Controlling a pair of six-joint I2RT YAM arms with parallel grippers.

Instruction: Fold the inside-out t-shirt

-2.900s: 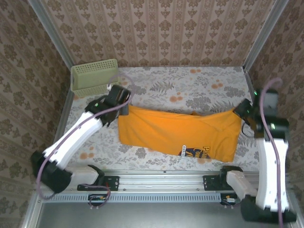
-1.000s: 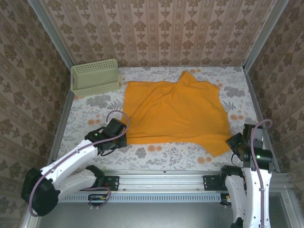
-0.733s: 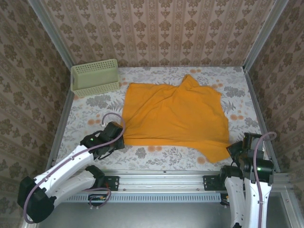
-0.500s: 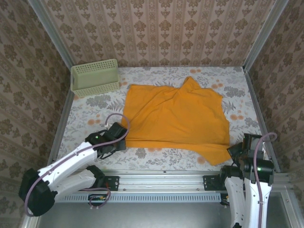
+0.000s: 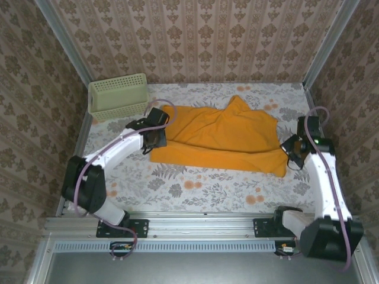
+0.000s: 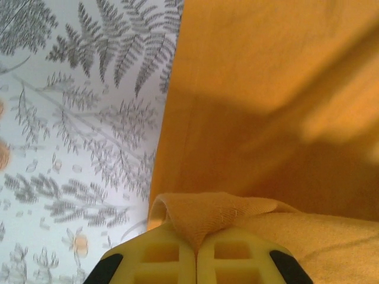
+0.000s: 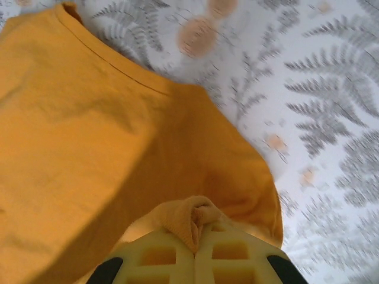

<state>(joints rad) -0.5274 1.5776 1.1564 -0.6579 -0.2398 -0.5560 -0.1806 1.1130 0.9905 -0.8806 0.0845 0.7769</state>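
Pale green mesh basket (image 5: 118, 94): rectangular, rigid plastic, far-left table corner, apart from t-shirt. Your orange-yellow t-shirt (image 5: 225, 133): soft knit, plain face up, doubled into wide band across mid-table, peak toward far edge. Your left gripper (image 5: 155, 137) pinches left edge tight; right gripper (image 5: 291, 152) clamps right corner. Floral-print table cover (image 5: 201, 183) beneath.

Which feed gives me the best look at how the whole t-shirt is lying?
Top external: it shows the whole t-shirt as a folded band across the table. The left wrist view shows a cloth edge pinched in the left gripper; the right wrist view shows a corner pinched in the right gripper.
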